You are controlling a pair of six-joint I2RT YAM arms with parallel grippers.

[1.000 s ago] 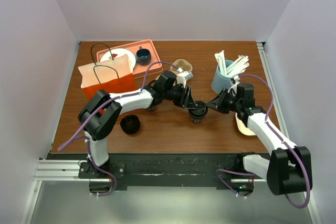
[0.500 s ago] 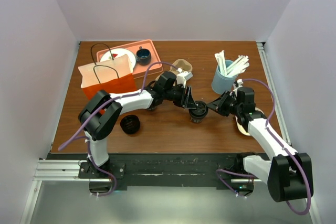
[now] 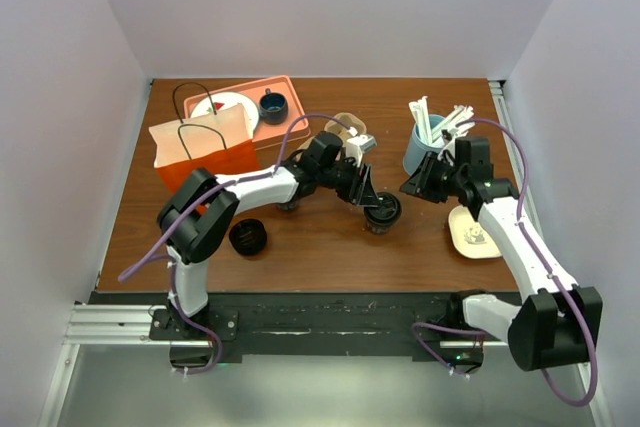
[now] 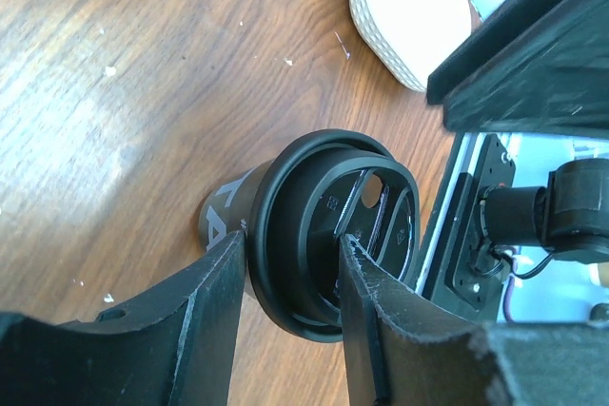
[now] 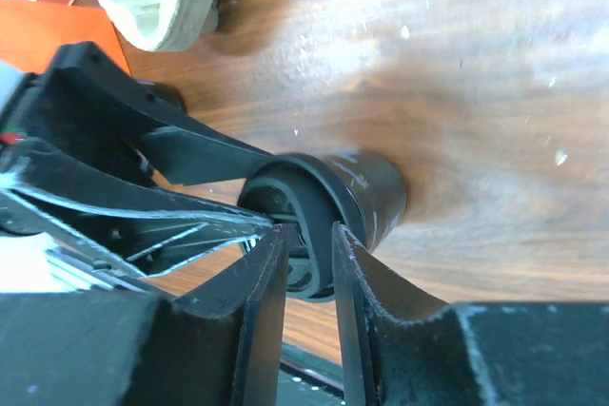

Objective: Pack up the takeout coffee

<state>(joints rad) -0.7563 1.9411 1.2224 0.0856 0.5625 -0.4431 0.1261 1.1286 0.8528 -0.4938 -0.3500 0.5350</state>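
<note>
The takeout coffee [image 3: 382,213] is a dark paper cup with a black sip lid, tilted on the table's middle. My left gripper [image 3: 368,201] is shut on its lid. In the left wrist view the gripper [image 4: 293,246] has one finger outside the cup wall and the other in the lid's recess, pinching the coffee's [image 4: 285,187] rim. My right gripper [image 3: 408,189] is a short way to the cup's right, apart from it, fingers narrowly open and empty. In the right wrist view the coffee [image 5: 376,197] shows beyond my right gripper [image 5: 307,231].
An orange paper bag [image 3: 205,152] stands at the left, in front of a salmon tray [image 3: 285,87] with a plate and a dark cup. A pulp carrier [image 3: 346,125], a blue cup of white sticks [image 3: 425,152], a cream dish [image 3: 475,234] and a black round piece [image 3: 247,237] are nearby.
My right gripper has drawn back up and right, away from the coffee. My left gripper stays on the lid, and the cup now sits slightly further right.
</note>
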